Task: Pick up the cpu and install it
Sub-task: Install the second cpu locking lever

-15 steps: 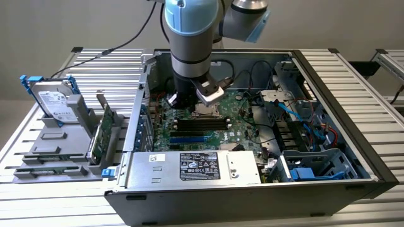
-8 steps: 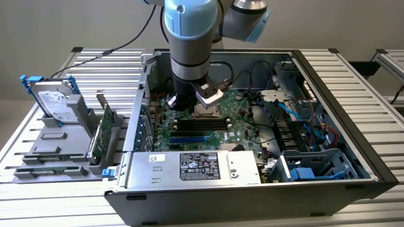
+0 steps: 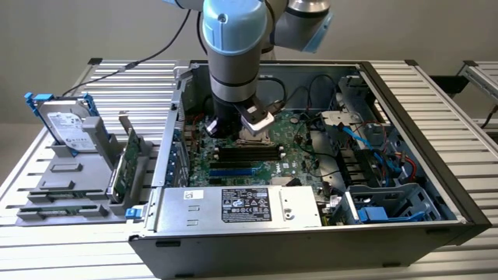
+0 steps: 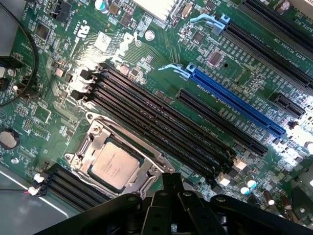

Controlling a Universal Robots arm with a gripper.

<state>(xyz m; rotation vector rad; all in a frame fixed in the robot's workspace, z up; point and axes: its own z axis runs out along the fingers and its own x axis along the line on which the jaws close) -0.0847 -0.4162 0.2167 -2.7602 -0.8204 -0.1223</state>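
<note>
The cpu (image 4: 113,165), a small flat square chip with a shiny silver-grey metal top, lies flat inside the metal-framed socket (image 4: 87,147) on the green motherboard (image 4: 161,58), so we judge the placing itself to be done. In the wrist view the chip sits square within the frame, with the bank of long black memory slots (image 4: 161,125) just beside it toward two o'clock and a second short bank of black slots (image 4: 68,183) at about seven o'clock. The black gripper (image 4: 171,188) hangs just above the board, near the chip at roughly four o'clock from it, its fingers drawn together and holding nothing; we see no contact between them and the chip. In the exterior view the blue-and-grey arm reaches down into the open black computer case (image 3: 420,151), and the gripper (image 3: 255,123) is low over the socket area, near the centre of the board. What we cannot tell is whether the socket's retention frame is latched down over the chip; if it is not, that remains.
</note>
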